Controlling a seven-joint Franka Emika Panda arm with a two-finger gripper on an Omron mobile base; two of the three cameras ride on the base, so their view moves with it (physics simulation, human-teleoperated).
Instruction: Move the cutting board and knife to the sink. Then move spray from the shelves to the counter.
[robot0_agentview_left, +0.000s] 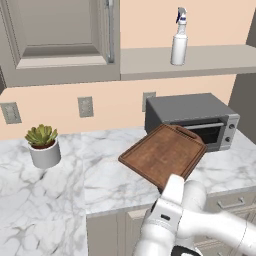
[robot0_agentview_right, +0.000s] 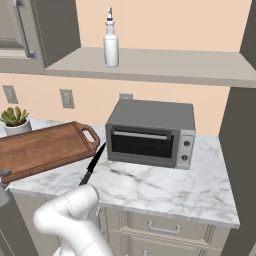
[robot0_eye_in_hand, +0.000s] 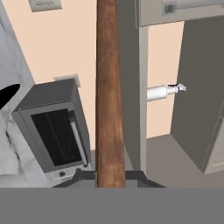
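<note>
You have one board (robot0_agentview_left: 164, 154) clamped edge-on in the shut gripper (robot0_eye_in_hand: 110, 177), lifted above the counter's (robot0_agentview_right: 165, 187) front edge. One knife (robot0_agentview_right: 93, 165) lies there; one spray (robot0_agentview_right: 111, 44) stands on the shelf (robot0_agentview_right: 175, 67).

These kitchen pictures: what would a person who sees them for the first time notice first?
First, the brown cutting board, lifted off the white marble counter and tilted, with the gripper shut on its near edge. Then the grey toaster oven just behind it, with a black knife lying on the counter in front of it. Last, the white spray bottle standing alone on the grey shelf above.
</note>
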